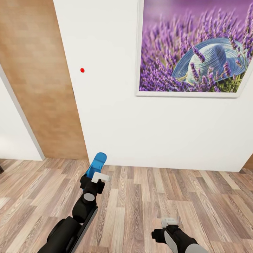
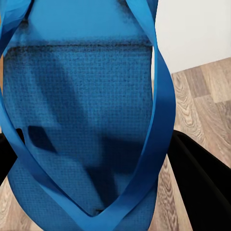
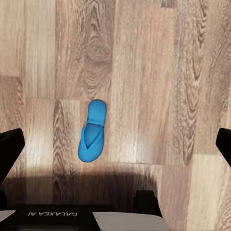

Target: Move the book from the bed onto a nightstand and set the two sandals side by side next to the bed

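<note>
The left gripper has its jaws clamped on one blue sandal, its heel sticking out beyond them, while the right gripper, jaws spread wide, hangs over the second sandal lying flat on the plank floor.

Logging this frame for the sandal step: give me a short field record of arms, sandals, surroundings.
left gripper: shut on a flat bright blue flip-flop sandal, held up off the floor
held sandal close-up: blue textured sole and straps right before the left wrist camera
right gripper: open, holding nothing
second blue flip-flop sandal: lying flat on the brown wood-plank floor, strap side up, below the right gripper
ahead: white wall, framed lavender-and-hat picture, light wooden door
</note>
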